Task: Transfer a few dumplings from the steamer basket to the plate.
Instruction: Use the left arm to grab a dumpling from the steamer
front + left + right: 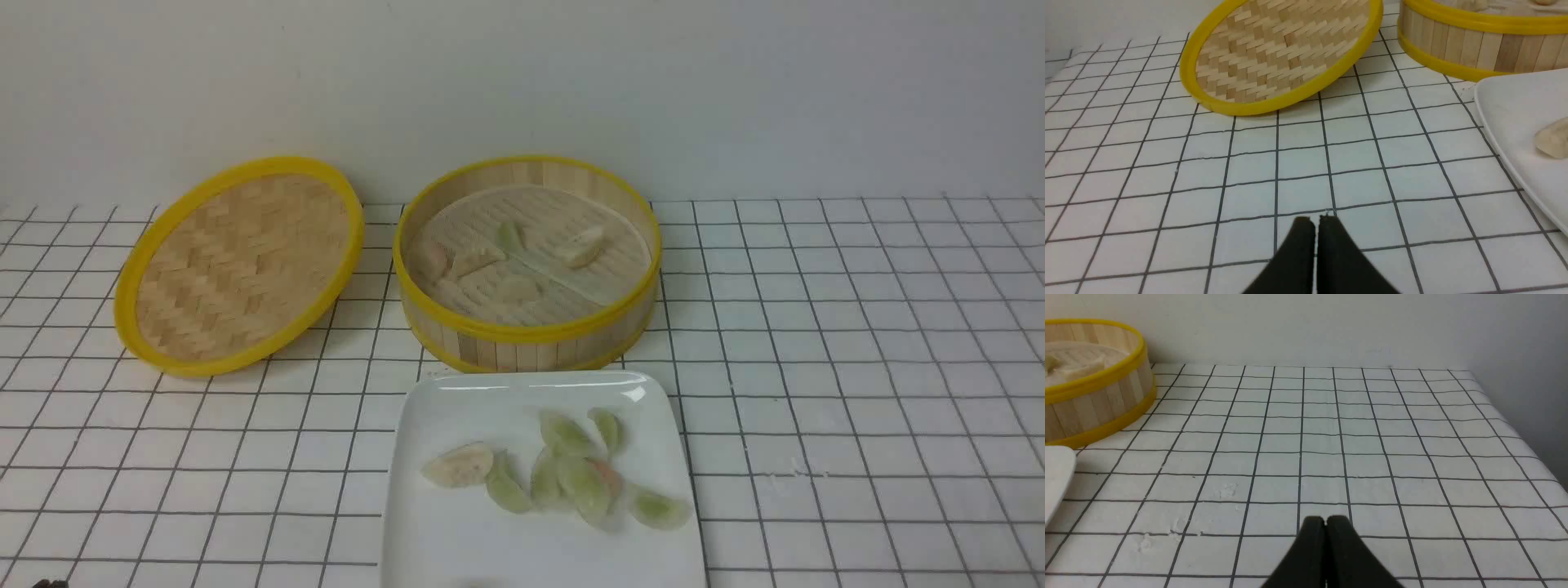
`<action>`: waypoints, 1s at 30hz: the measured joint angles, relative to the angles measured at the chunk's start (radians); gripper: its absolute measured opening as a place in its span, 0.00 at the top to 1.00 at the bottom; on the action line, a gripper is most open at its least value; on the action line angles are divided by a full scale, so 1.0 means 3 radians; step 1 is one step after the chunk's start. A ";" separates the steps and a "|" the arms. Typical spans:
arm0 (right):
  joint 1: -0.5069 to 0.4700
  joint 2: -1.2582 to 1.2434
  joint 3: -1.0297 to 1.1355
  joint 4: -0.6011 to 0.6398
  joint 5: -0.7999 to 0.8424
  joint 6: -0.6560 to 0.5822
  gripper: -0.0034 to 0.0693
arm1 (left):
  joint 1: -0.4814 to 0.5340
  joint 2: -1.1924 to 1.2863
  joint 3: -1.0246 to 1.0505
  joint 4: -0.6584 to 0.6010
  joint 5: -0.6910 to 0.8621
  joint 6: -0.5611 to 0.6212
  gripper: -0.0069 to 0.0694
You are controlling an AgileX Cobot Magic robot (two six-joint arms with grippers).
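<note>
In the front view, the steamer basket [526,331] stands uncovered at the middle of the table [857,367], toward its back edge. Its woven lid [237,265] is tilted up beside it on my left, out of the way, so I can reach in from above. Pale dumplings [479,260] lie spread on the liner inside. The plate [457,539] sits just in front of the basket at the near edge, which I judge keeps each carry short. Green dumplings [571,478] cluster on it. Neither of my arms shows here.

In the left wrist view, my left gripper [1315,220] hangs over bare table with its jaws pressed together on nothing. The lid [1282,53], the steamer basket [1474,49] and the plate [1515,118] lie ahead, with one of the dumplings [1553,136] on the plate.

In the right wrist view, my right gripper [1325,520] is likewise closed and empty over the open right half of the table. The steamer basket [1094,404] and a corner of the plate [1055,473] lie well off to one side. To me this reads as parked, clear of the food.
</note>
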State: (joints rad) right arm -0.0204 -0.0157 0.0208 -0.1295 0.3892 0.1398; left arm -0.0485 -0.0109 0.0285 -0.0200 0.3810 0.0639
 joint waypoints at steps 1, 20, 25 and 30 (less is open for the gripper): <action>0.0000 0.0000 0.0000 0.0000 0.0000 0.0000 0.97 | 0.0000 0.0000 0.0000 0.0000 0.0000 0.0000 0.92; 0.0000 0.0000 0.0000 0.0000 0.0000 0.0000 0.97 | 0.0000 0.0000 0.0000 -0.0015 -0.0028 0.0000 0.92; 0.0000 0.0000 0.0000 0.0000 0.0000 0.0000 0.97 | 0.0000 0.0000 0.0007 -0.0639 -0.0600 -0.0191 0.92; 0.0000 0.0000 0.0000 0.0000 0.0000 0.0000 0.97 | 0.0000 0.0000 0.0007 -0.1595 -0.2011 -0.0415 0.92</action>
State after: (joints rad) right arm -0.0204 -0.0157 0.0208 -0.1295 0.3892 0.1398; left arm -0.0485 -0.0109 0.0305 -0.4986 -0.2221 -0.0607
